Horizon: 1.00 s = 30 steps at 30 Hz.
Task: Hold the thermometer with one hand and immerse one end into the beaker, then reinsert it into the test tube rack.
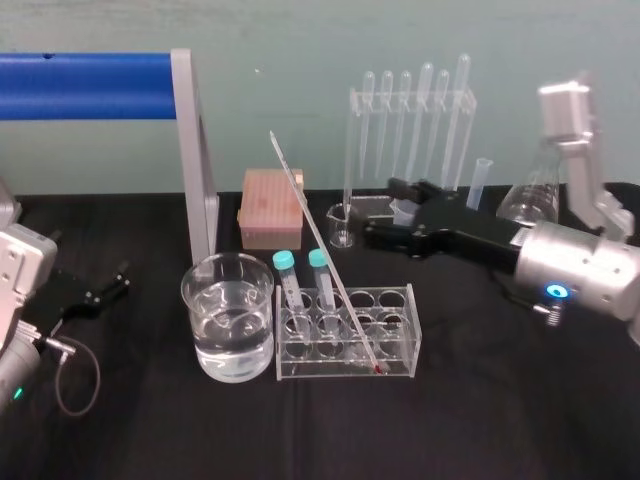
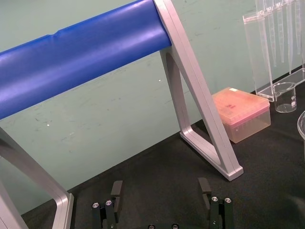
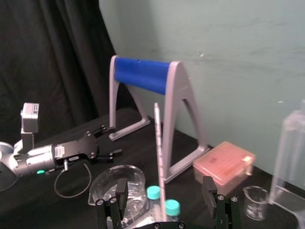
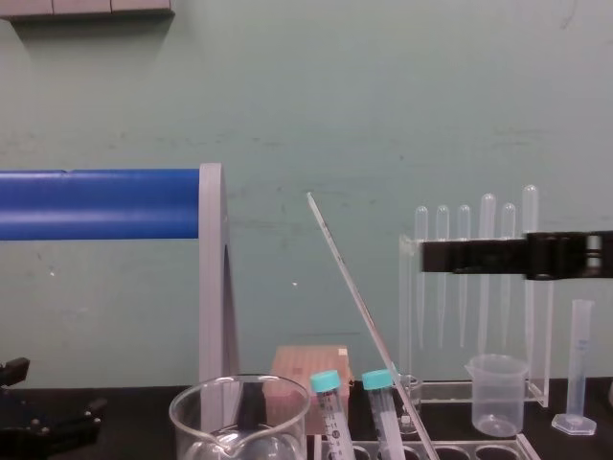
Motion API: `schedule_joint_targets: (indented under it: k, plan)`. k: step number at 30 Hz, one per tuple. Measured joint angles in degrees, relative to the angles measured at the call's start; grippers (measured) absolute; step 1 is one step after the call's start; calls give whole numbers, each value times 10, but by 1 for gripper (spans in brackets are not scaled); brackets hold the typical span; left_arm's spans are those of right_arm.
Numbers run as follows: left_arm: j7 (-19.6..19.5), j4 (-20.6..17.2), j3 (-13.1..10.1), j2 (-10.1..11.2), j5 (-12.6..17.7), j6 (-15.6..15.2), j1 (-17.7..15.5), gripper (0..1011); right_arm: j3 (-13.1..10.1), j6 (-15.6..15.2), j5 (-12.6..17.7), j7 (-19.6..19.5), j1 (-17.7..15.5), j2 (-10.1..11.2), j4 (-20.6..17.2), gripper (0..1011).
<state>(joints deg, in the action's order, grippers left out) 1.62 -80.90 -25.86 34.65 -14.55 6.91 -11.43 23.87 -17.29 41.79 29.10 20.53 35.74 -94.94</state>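
Gripping state, right: the right gripper has its long black fingers spread and released, clasping nothing; the thermometer's stem lines up between the two fingers in the right wrist view, farther off and untouched.
Right gripper place: raised behind the test tube rack and to its right, reaching leftward level with the table, on a silver wrist with a glowing blue ring.
Gripping state, left: the left gripper is parked low, well to the left of the rack, fingers apart and released.
Thermometer place: the thermometer stands in a front hole of the rack, just right of the two teal-capped tubes.
Thermometer axis: long axis steeply tilted, red bulb down at the rack's floor, free top end pointing up, back and to the left, rising far above the rack.
Beaker: the beaker, partly filled with clear liquid, sits just beside the rack's left end.
Behind the rack: a pink tip box and a small plastic beaker.
Farther behind the rack: an acrylic pipette stand with a row of pipettes, a measuring cylinder and a conical flask off to the right.
Behind and left of the rack: a blue roller on grey legs.
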Motion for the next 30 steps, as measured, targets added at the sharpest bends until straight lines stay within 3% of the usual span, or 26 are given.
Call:
schedule_joint_targets:
  k: [8, 16, 30]
  plan:
    - [0, 0, 0, 0, 0, 0, 0, 1008, 65, -45, -32, -30, 77, -50, 49, 1003]
    - [0, 0, 0, 0, 0, 0, 0, 1008, 106, -52, -75, -53, 129, -96, 100, 1003]
    - [0, 0, 0, 0, 0, 0, 0, 1008, 117, -50, -112, -55, 143, -112, 121, 1002]
